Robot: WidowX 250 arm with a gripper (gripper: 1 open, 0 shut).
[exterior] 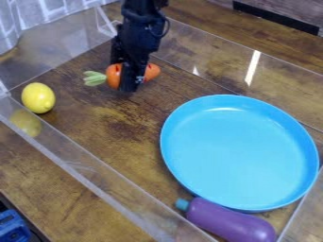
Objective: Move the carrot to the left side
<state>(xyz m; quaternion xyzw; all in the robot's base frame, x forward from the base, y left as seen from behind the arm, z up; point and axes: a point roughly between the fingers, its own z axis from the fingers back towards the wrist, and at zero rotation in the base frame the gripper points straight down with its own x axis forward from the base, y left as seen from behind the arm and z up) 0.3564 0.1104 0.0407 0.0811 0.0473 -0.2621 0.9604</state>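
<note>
The carrot (113,76) is a small orange toy with a light green leafy top pointing left. It hangs low over the wooden table, left of centre at the back. My black gripper (128,79) comes down from above, pointing almost straight down, and is shut on the carrot's orange body. Part of the carrot is hidden behind the fingers.
A large blue plate (239,151) fills the right half of the table. A yellow lemon (38,96) lies at the left edge. A purple eggplant (228,224) rests at the front right. Clear plastic walls (76,161) border the wooden surface.
</note>
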